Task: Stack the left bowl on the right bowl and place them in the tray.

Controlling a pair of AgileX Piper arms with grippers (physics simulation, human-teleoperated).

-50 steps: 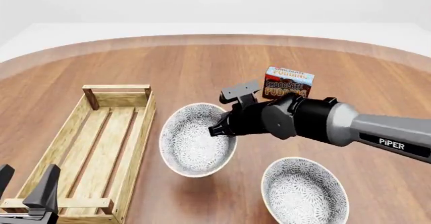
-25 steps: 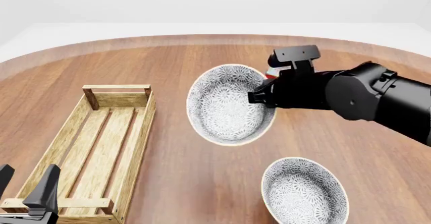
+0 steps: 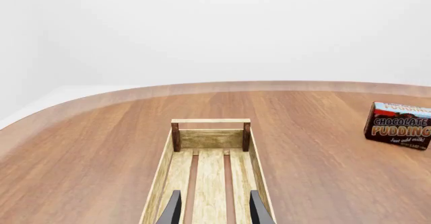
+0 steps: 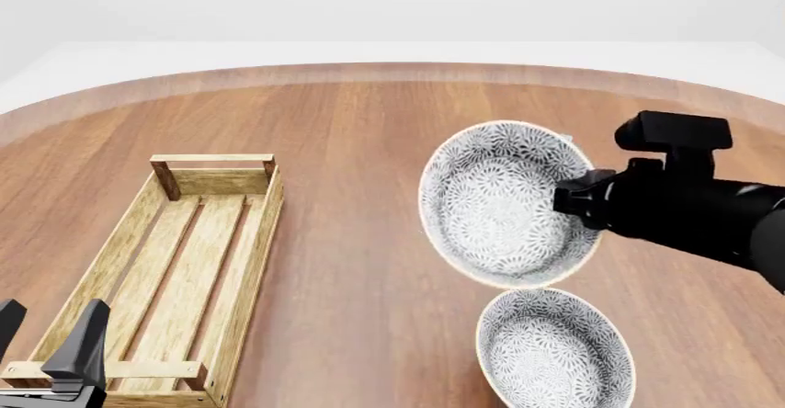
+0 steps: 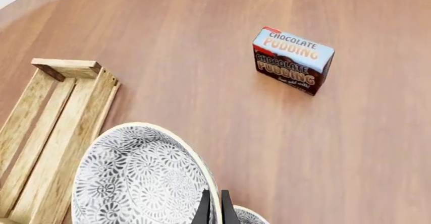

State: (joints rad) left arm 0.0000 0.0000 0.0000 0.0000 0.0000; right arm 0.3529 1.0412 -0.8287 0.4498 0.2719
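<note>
The left bowl [image 4: 506,204] hangs in the air, tipped so that its patterned inside faces the front camera, and is pinched at its right rim by the right gripper [image 4: 574,197]. In the right wrist view the two dark fingers [image 5: 204,210] stand almost together with only the thin rim of the bowl [image 5: 138,181] between them, so the pincer is nearly closed on that edge. The lifted bowl sits above and a little to the left of the right bowl [image 4: 554,349], which rests upright on the table [image 4: 356,123] near the front edge of the view; from the front the lifted bowl's lower rim seems to overlap the other's far rim, but whether they touch cannot be told. A sliver of the right bowl [image 5: 248,216] shows just beside the fingers in the right wrist view.

The tray [image 4: 172,261] lies on the table well to the left of both bowls, its long side running away from the arms, with nothing in it. The left gripper [image 4: 55,357] is low at the tray's near end; its fingers [image 3: 171,210] are spread apart, holding nothing, and frame the slats of the tray [image 3: 210,168].

A pudding box [image 5: 293,60] stands on the table beyond the bowls, apart from the tray.
</note>
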